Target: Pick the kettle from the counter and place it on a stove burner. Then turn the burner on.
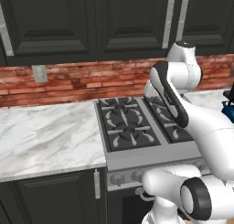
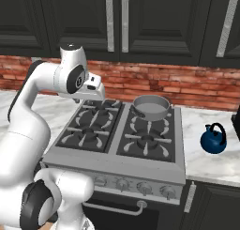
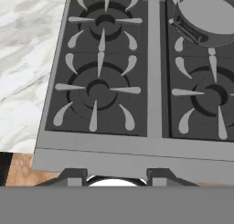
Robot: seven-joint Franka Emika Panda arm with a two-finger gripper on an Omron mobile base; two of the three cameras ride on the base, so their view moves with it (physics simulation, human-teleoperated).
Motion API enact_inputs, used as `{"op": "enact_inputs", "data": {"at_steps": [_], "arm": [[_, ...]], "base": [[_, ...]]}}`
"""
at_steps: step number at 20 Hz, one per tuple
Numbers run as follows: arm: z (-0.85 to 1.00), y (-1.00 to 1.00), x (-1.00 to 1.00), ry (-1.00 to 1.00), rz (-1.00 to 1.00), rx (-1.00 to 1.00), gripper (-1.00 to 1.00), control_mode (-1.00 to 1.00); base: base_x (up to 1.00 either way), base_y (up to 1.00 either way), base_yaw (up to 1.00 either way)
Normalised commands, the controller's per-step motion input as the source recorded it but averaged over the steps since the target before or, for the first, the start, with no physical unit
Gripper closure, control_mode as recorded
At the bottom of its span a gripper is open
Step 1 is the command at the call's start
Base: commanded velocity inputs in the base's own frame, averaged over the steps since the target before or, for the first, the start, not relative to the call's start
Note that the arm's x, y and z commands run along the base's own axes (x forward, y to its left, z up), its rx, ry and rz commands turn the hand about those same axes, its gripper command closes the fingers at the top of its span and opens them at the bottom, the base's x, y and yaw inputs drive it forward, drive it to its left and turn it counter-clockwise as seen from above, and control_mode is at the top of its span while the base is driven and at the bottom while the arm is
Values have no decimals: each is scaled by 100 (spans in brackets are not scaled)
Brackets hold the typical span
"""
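1. Stove knobs (image 2: 123, 183) sit nearest us; the claw (image 2: 96, 89) hovers over the burners (image 3: 98, 88), carrying nothing, gap unclear.
2. Kettle (image 2: 213, 139) is on the right surface (image 2: 208, 161); we'd swing right and grab its handle.

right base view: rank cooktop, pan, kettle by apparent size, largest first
1. cooktop
2. pan
3. kettle
The pan sits farther back than the kettle yet looks wider, so the order holds.
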Motion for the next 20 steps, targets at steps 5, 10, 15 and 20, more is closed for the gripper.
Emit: {"op": "enact_inputs", "data": {"at_steps": [5, 10, 15, 20], "arm": [[-1, -20, -31, 0, 0, 0, -100, -100], [-6, -53, -69, 0, 0, 0, -100, -100], [-7, -67, -52, 0, 0, 0, -100, -100], [-10, -80, -24, 0, 0, 0, -100, -100]], "base": [[0, 0, 0], [0, 0, 0], [0, 0, 0], [0, 0, 0]]}}
